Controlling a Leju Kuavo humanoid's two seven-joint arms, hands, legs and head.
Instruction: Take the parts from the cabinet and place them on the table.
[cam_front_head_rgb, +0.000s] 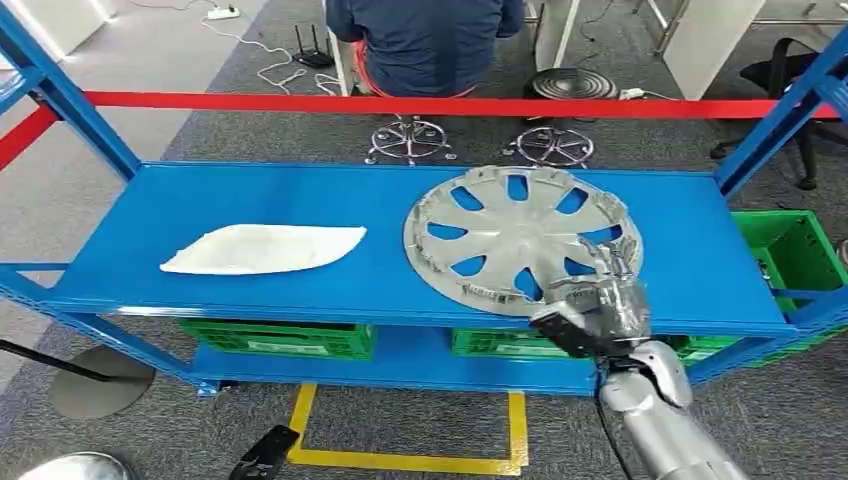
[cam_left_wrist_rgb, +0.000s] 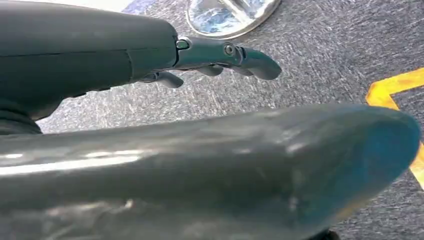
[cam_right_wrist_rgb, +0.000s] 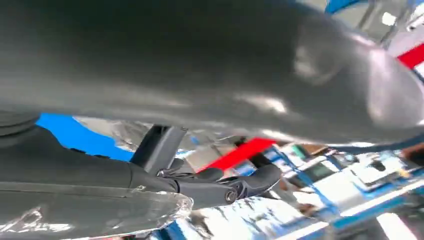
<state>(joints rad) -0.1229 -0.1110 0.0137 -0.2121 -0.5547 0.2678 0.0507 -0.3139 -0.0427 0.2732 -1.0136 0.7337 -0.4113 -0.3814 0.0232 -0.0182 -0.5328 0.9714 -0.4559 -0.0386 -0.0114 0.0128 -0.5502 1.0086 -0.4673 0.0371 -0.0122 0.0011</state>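
Right hand (cam_front_head_rgb: 597, 305) at near edge of silver hubcap (cam_front_head_rgb: 515, 235), which lies flat on blue shelf (cam_front_head_rgb: 300, 190), right of white part (cam_front_head_rgb: 265, 248). Left hand (cam_left_wrist_rgb: 220, 57) hanging over carpet, fingers loosely apart, holding nothing.

- My right arm (cam_front_head_rgb: 655, 420) comes up silver and glossy, in rounded segments, with a bulbous shell at the wrist.
- A thin dark cable runs along the inner side of that forearm.
- The right hand (cam_front_head_rgb: 597, 312) is dark grey at the back with metallic, lighter fingers (cam_front_head_rgb: 612, 262).
- From the right wrist camera I get a thick grey thumb (cam_right_wrist_rgb: 300, 60), smooth and shiny, and a darker finger (cam_right_wrist_rgb: 235, 186) with a small round screw at its hinge.
- The left hand (cam_left_wrist_rgb: 150, 55) looks the same: matte dark-grey cover, slim dark fingers (cam_left_wrist_rgb: 250, 57) with round pivot screws, and a broad glossy thumb (cam_left_wrist_rgb: 225, 165).
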